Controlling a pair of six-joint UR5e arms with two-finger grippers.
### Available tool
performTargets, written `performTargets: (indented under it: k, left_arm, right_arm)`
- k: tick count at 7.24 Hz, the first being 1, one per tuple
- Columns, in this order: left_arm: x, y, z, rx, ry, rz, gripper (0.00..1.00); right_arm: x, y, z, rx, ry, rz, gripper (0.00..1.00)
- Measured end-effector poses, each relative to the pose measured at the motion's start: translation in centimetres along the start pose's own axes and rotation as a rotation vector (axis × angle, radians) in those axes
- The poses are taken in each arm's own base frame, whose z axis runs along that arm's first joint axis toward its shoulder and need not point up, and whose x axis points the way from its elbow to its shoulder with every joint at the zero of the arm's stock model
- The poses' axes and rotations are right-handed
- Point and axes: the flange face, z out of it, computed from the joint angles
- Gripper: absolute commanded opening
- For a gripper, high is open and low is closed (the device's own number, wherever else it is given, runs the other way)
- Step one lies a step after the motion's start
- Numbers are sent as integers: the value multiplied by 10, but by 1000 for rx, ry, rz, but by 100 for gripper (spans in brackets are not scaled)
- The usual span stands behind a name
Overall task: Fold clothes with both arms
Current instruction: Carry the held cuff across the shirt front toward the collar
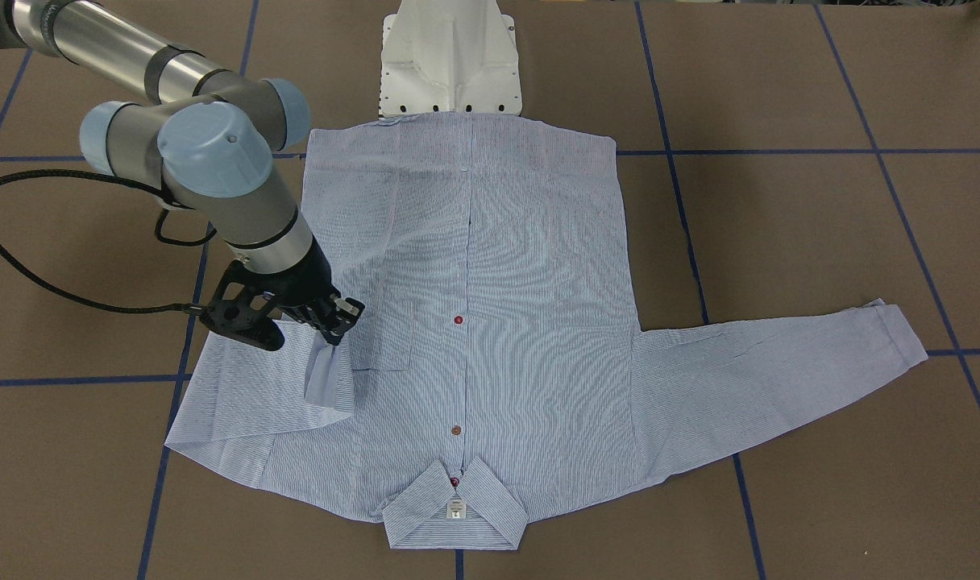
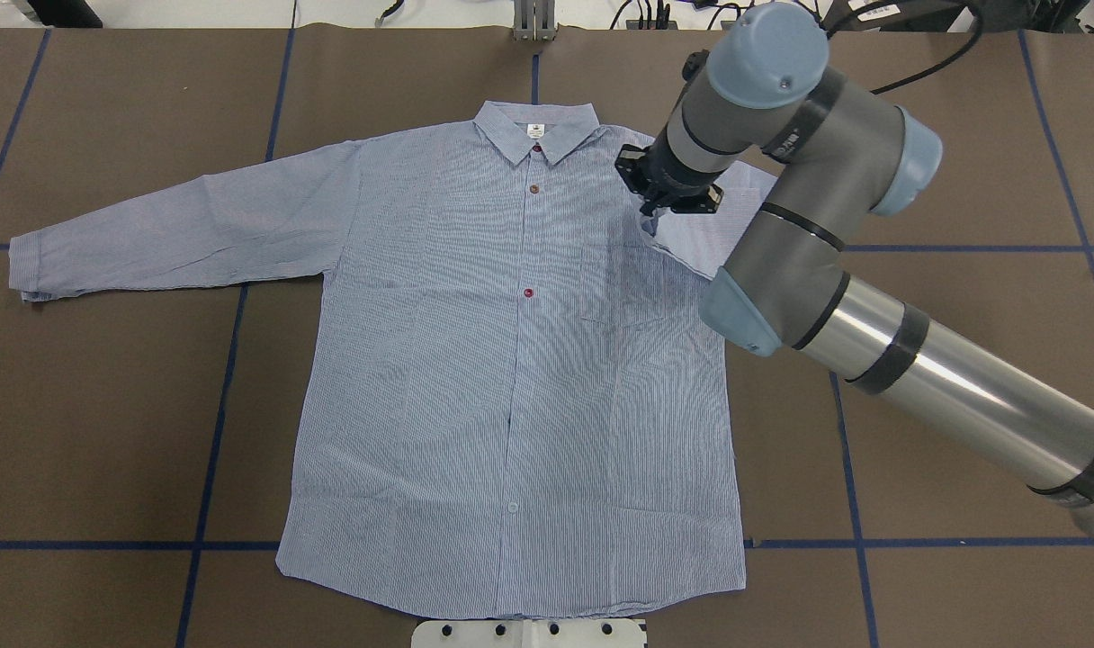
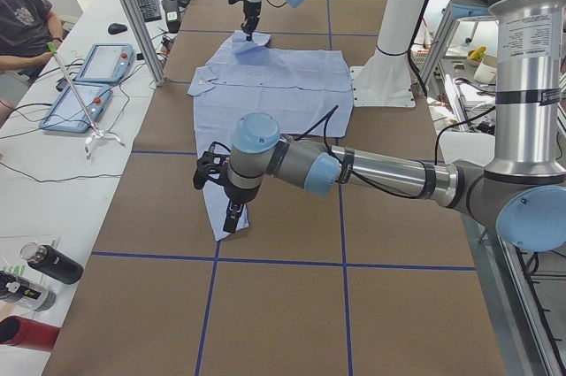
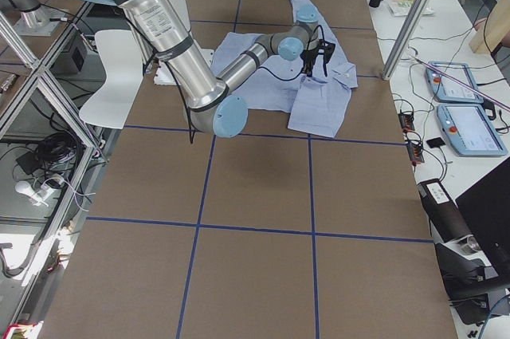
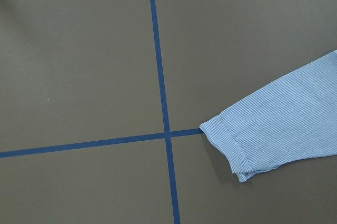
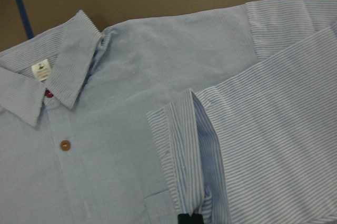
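Across the middle of the brown surface (image 1: pixel 820 242) lies a light blue striped shirt (image 1: pixel 522 306). It is front up and buttoned, with its collar (image 1: pixel 458 515) on the side away from the robot's white base (image 1: pixel 450 56) and its hem against the base. A chest pocket (image 1: pixel 381 338) lies flat and closed, so its inside cannot be seen.

The sleeve on the robot's right is folded in over the chest. Its cuff (image 1: pixel 329 374) hangs just beside the pocket, raised off the cloth. The right hand (image 1: pixel 337 326) has its two black fingers pinched together on that cuff; the right wrist camera shows a fingertip (image 6: pixel 189 218) at the cuff's end.

The other sleeve (image 1: pixel 780 379) stretches out flat toward the robot's left. Its cuff (image 5: pixel 231 145) rests beside a crossing of blue tape lines (image 5: pixel 166 134). The left hand (image 3: pixel 230 210) hangs at that sleeve's end. It shows only from the side, and I cannot tell whether its fingers are parted or closed.
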Motion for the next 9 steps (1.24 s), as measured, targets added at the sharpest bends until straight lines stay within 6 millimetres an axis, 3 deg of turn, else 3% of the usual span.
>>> performTargets:
  k: [1,3,9]
  left_arm:
    - [1,4,-2,1,0,1,100]
    - [2,8,-4,1,1,1,100]
    - [6,8,-7,6,8,6,100]
  right_arm:
    - [-35,16,2,13,-18,-17,0]
    - [-82,43,12,31,-64,-59,0]
    - [-134,81,29,50,-121,-110,0]
